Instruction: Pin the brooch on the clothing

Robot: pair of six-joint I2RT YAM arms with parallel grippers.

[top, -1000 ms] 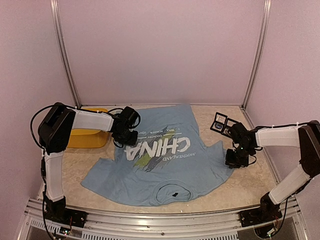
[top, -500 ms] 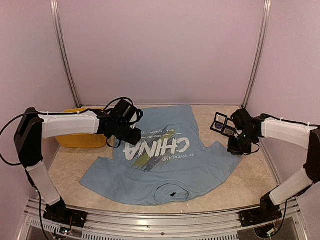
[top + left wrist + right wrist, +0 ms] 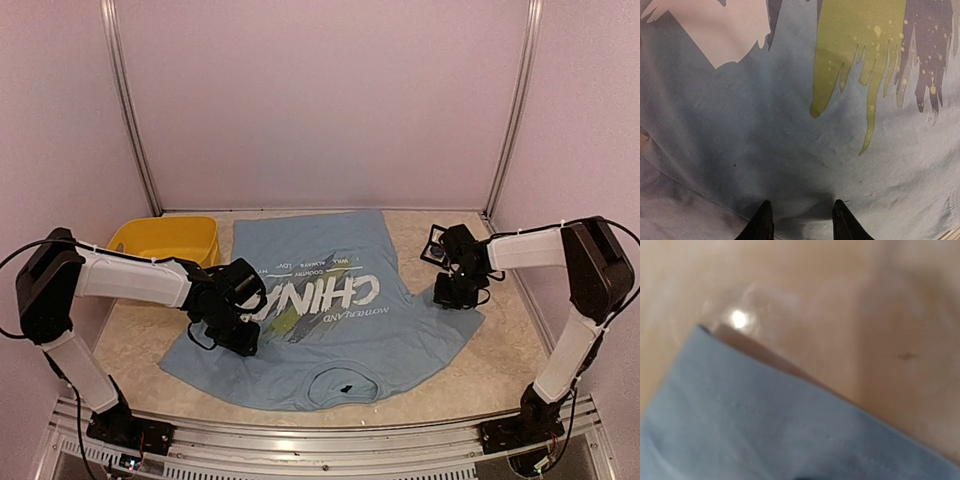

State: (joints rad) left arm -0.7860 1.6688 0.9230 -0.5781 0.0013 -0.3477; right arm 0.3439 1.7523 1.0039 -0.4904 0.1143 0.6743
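Observation:
The clothing (image 3: 330,330), a light blue T-shirt with white "CHINA" lettering, lies flat on the table, collar toward me. My left gripper (image 3: 238,338) rests low on its left chest. In the left wrist view the two black fingertips (image 3: 762,222) stand apart on the blue cloth (image 3: 790,140), just below the yellow-green streak (image 3: 850,45); this gripper (image 3: 802,224) is open. My right gripper (image 3: 450,292) is at the edge of the right sleeve, shut. Its wrist view is blurred and shows only the sleeve hem (image 3: 765,420) over the table, no fingers. I cannot make out the brooch.
A yellow bin (image 3: 165,240) stands at the back left. A small black open case (image 3: 437,246) sits at the back right, just behind my right gripper. The beige tabletop (image 3: 500,360) is enclosed by pale walls with metal posts.
My left arm has swung from the shirt's far left edge by the bin toward me, down onto the left chest. My right gripper has moved back and left to the sleeve edge.

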